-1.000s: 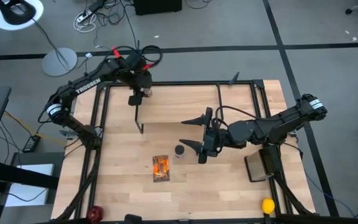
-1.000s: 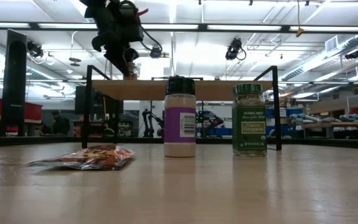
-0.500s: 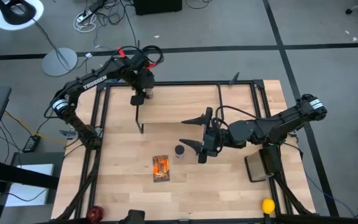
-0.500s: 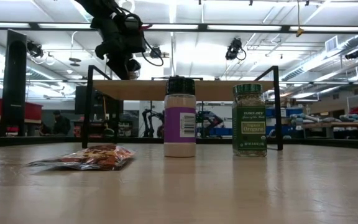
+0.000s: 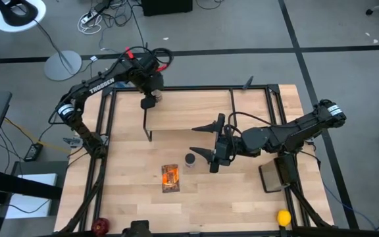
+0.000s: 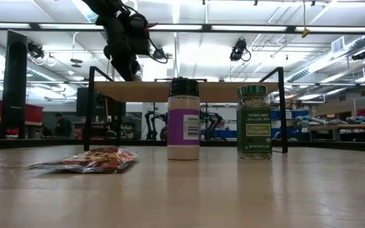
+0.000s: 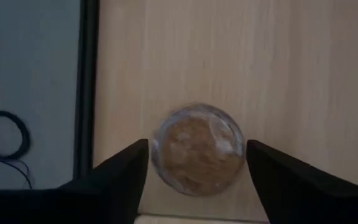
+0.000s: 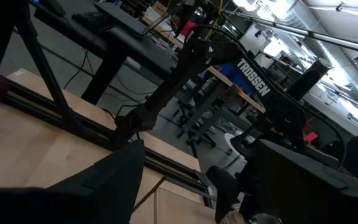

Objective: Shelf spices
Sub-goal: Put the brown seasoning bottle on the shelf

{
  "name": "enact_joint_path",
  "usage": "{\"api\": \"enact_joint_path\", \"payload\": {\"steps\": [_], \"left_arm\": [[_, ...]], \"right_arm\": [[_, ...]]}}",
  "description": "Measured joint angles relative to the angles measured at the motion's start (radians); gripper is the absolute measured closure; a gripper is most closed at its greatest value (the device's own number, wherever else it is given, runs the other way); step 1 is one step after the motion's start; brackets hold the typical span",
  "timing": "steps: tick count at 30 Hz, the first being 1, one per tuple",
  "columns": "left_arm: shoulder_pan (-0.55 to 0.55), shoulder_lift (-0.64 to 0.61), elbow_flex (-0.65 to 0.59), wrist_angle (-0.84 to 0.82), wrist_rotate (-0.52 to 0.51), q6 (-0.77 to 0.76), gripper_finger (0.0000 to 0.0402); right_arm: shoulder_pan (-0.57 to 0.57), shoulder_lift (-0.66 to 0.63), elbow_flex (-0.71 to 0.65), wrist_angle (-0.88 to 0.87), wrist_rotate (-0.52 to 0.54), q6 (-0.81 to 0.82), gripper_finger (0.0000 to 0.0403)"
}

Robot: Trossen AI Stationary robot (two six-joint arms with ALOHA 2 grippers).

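The shelf (image 5: 189, 108) stands across the far half of the table, and its top board (image 6: 227, 92) shows edge-on in the low view. My left gripper (image 7: 196, 149) points down over the shelf's left end, open, with a finger on either side of the tiny jar (image 7: 197, 149). That jar stands upright on the board (image 6: 135, 76). The dark-lidded purple-labelled jar (image 6: 183, 119) stands on the table (image 5: 190, 160), as does the green-lidded jar (image 6: 255, 121). The flat orange packet (image 5: 170, 178) lies nearer. My right gripper (image 5: 193, 140) hovers wide open beside the dark-lidded jar. My left gripper comes from above, and its fingertips (image 7: 138, 155) stand close to either side of the tiny jar's top (image 7: 166, 134). I cannot tell whether they touch it. The jar stands upright on the shelf's top board.
A yellow ball (image 5: 283, 217) lies at the table's near right corner and a dark red thing (image 5: 101, 226) at the near left corner. A dark flat block (image 5: 273, 178) lies below the right arm. Black frame rails (image 5: 104, 151) run along the table's edges.
My left arm's wrist has swung a little toward the table's far right over the shelf's left end, while its gripper has stayed over the tiny jar. The jar has kept its place on the board.
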Motion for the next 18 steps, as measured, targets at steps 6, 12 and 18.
{"api": "enact_joint_path", "payload": {"steps": [6, 12, 18], "left_arm": [[-0.001, -0.001, 0.009, -0.028, 0.002, -0.04, 0.012], [-0.002, -0.002, 0.009, -0.036, 0.011, -0.06, 0.0118], [-0.002, -0.026, 0.009, -0.019, 0.029, -0.071, 0.0118]], "right_arm": [[0.0, 0.0, 0.0, 0.0, 0.0, 0.0, 0.0099], [0.0, 0.0, 0.0, 0.0, 0.0, 0.0, 0.0099], [-0.001, 0.0, 0.0, 0.0, 0.0, 0.001, 0.0099]]}}
